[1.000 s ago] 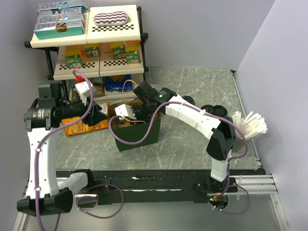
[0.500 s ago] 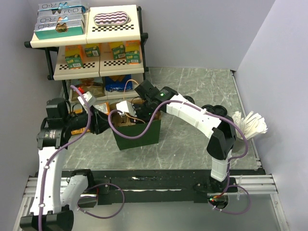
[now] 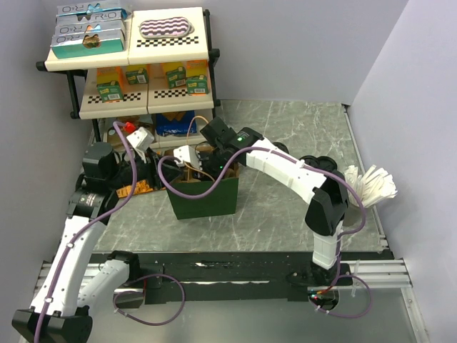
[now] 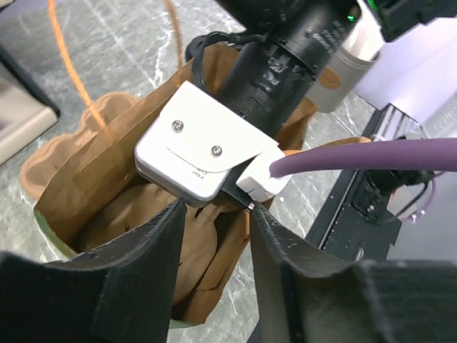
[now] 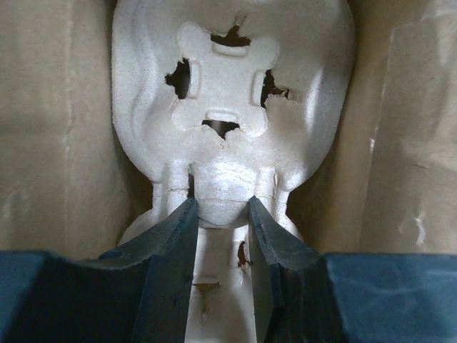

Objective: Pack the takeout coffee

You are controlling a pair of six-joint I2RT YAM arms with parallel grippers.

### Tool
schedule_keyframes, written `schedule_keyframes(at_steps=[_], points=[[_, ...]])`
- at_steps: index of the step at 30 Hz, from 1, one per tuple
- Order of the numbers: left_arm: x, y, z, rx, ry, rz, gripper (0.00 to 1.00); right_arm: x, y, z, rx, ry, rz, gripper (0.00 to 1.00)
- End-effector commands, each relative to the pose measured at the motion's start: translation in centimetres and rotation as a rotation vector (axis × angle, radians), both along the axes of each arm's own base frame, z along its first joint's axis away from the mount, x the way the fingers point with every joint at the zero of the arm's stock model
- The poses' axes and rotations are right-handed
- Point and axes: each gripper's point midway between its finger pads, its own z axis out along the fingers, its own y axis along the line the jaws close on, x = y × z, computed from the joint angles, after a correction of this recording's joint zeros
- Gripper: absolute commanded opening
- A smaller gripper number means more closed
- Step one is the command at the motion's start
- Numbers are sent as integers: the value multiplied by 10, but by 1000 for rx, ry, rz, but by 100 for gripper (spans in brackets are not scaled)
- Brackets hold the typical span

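Nearest the arm bases, the left gripper [image 4: 216,211] hangs at the near-left rim of the green paper bag [image 3: 207,204]. Its fingers [image 4: 143,271] are apart and the rim seems to run between them, though I cannot tell whether they touch the paper. If they close short of the rim or catch only a fold, the mouth could slump. A hard pull could tip the light bag or tear it. A purple cable [image 4: 357,158] lies across the mouth, and I judge it could hook the rim and drag the bag when either arm moves. Inside, the right gripper [image 5: 221,206] is clamped on a ridge of the pulp carrier [image 5: 225,93], which sits between the brown paper walls. The pulp shows ragged holes around its centre, so a twist or a firm push could break the pinched ridge. A carrier let go while tilted might wedge against a wall and leave no level seat for a drink. Both wrists crowd one opening, with the right arm's white camera housing [image 4: 203,153] just beyond the left fingers, so a sideways shift by either could knock them together. The coffee cup shows in no view, neither in the bag nor in the carrier. Beyond the bag are black lids and, further right on the table [image 3: 285,214], a white bundle, so the drink is not yet packed.
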Motion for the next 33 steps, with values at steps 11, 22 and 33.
schedule_keyframes(at_steps=[11, 22, 33], points=[[22, 23, -6, -11, -77, 236, 46, 4, 12, 13, 63, 112, -118, 0], [-19, 2, -28, 46, -18, -9, 46, 20, 0, -9, -6, 129, -194, 0], [-28, 17, 3, 88, -88, 71, 57, 3, -15, -42, -128, -7, -106, 0]])
